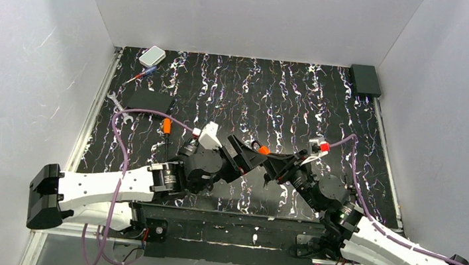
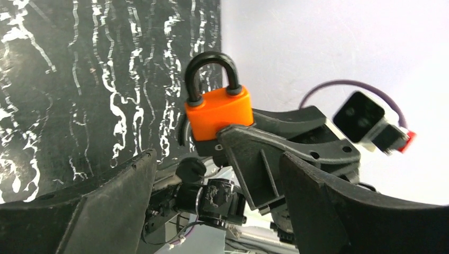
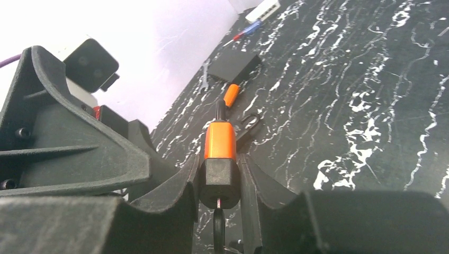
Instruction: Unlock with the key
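Note:
An orange and black padlock [image 2: 218, 111] is held above the table by my right gripper [image 3: 219, 182], which is shut on its black lower body. Both legs of the black shackle [image 2: 212, 61] sit in the body. The key [image 3: 218, 228] hangs from the keyhole in the padlock's underside, its thin blade in the slot. Its black head [image 2: 190, 169] shows just below the lock. My left gripper [image 2: 222, 206] is open, one finger either side of the key head and touching nothing. From above, the two grippers meet at the padlock [image 1: 263, 150].
At the left stand a flat black box [image 1: 149, 101], a wrench [image 1: 117, 101], an orange-and-black cylinder [image 1: 166, 125], a screwdriver [image 1: 141, 75] and a white box [image 1: 152, 55]. A black box [image 1: 365, 79] sits in the far right corner. White walls enclose the table.

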Robot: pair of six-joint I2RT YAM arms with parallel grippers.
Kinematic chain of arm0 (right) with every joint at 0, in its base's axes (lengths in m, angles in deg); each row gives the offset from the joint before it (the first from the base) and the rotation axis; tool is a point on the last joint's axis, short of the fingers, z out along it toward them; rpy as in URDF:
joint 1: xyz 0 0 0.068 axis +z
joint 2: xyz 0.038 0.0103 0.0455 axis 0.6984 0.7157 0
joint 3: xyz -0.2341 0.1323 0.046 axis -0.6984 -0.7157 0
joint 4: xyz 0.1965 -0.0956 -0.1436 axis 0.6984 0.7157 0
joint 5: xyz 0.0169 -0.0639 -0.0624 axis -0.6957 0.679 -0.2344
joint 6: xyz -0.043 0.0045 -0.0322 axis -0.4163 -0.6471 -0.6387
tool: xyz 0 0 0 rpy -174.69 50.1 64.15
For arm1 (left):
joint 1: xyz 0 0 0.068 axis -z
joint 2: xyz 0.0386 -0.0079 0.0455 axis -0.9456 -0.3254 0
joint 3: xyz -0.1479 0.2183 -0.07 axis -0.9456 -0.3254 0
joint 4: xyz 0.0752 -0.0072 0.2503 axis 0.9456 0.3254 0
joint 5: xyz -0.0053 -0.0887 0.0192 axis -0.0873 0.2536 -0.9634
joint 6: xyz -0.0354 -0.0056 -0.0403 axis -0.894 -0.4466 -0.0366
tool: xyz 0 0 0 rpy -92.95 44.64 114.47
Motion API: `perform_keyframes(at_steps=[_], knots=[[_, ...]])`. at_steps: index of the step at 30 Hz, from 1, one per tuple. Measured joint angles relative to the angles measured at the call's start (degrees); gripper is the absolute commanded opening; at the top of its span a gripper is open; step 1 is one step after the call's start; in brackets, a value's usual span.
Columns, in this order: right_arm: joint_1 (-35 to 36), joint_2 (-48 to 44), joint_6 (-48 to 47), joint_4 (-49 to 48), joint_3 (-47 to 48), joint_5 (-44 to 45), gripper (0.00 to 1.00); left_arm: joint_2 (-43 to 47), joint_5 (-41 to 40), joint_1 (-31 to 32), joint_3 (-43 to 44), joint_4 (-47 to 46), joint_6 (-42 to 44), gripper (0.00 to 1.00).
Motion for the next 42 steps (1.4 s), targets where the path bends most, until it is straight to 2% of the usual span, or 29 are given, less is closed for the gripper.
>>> perform_keyframes(at_steps=[7,12,17,23,28,36,40,42], knots=[[0.00,-3.45,1.42,-4.74,-1.86,-5.92,0.01,6.78,4.33,0.00,-2.23,-8.66,11.02,0.78],[0.00,-3.72,2.51,-8.55,-1.86,-9.27,0.01,10.10,5.14,0.00,-3.96,-11.39,13.35,0.76],[0.00,-3.34,3.17,-10.80,-1.75,-10.95,0.01,9.49,6.23,0.00,-3.96,-12.07,14.67,0.80],[0.00,-1.70,2.86,-11.63,-0.74,-13.22,0.01,8.90,5.90,0.00,-3.87,-12.37,13.88,0.79],[0.00,0.96,1.09,-11.54,0.83,-14.73,0.01,4.42,5.03,0.00,-1.99,-12.41,12.04,0.72],[0.00,1.75,-2.56,-10.62,2.54,-15.21,0.01,1.38,3.13,0.00,0.33,-12.81,10.19,0.52],[0.00,0.63,-4.46,-9.40,3.37,-15.13,0.01,1.57,1.68,0.00,0.33,-13.25,8.39,0.47],[0.04,0.15,-5.25,-8.63,3.67,-15.13,0.01,1.77,1.25,0.00,0.26,-13.27,7.89,0.48]])
